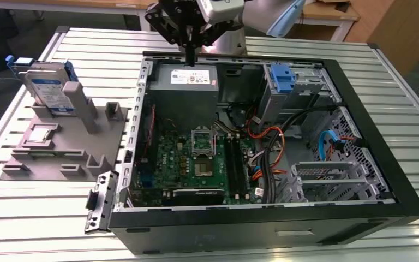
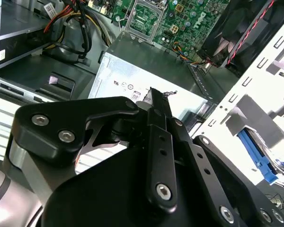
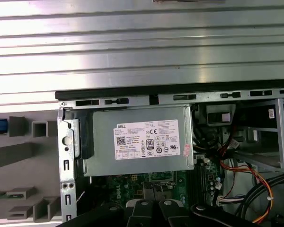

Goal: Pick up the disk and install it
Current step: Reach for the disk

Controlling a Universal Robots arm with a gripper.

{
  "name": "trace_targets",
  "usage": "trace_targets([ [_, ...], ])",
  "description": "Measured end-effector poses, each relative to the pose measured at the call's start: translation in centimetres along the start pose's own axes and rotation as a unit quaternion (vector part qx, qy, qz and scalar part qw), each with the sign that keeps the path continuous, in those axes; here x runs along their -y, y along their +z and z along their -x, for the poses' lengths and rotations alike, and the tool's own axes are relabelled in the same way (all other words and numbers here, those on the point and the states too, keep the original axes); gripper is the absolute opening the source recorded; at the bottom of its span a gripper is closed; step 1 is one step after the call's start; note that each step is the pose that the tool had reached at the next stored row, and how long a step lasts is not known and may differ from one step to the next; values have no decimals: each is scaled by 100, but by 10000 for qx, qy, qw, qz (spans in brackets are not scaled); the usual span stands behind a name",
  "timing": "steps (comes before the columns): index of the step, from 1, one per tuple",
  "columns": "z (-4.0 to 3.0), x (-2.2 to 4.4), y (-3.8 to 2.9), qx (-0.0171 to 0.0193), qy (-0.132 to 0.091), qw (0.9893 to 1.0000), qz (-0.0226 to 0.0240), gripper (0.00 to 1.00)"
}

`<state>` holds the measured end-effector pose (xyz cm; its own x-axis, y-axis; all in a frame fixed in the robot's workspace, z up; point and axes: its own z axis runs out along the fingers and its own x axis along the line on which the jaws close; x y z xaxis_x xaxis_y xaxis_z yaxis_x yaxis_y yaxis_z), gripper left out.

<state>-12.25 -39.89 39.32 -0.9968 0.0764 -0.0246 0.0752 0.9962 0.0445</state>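
Both fingers (image 2: 157,106) meet, empty, over the power supply (image 1: 186,78); grey fixture (image 1: 57,147) partly hides the disk (image 1: 48,86).

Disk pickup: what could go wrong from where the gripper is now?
The gripper hangs over the power supply, apart from the disk standing in the grey fixture; a low crossing could clip the case wall. Loose cables inside the case might snag the disk during installation.

An open computer case (image 1: 268,229) holds a grey power supply (image 1: 184,87) and a green motherboard (image 1: 187,164).
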Motion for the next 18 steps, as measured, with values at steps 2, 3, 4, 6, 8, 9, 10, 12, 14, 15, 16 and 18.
trace_targets([
  [2,-15,2,0,0,-1,10000,0,10],
  [3,-24,2,-1,0,-1,10000,0,10],
  [4,-34,3,-2,-1,-1,10000,-1,10],
  [6,-54,5,-2,-1,-1,10000,-1,10],
  [8,-76,6,-2,-1,-1,10000,-1,10],
  [9,-89,7,-2,-1,-1,10000,-1,10],
  [10,-102,8,-2,0,-1,10000,0,10],
  [12,-129,10,-3,0,0,10000,0,10],
  [14,-159,12,-3,-1,0,10000,0,10],
  [15,-175,13,-3,-1,-1,10000,-1,10],
  [16,-191,15,-4,-1,-1,10000,-1,10],
  [18,-224,17,-3,-1,-1,10000,-1,10],
])
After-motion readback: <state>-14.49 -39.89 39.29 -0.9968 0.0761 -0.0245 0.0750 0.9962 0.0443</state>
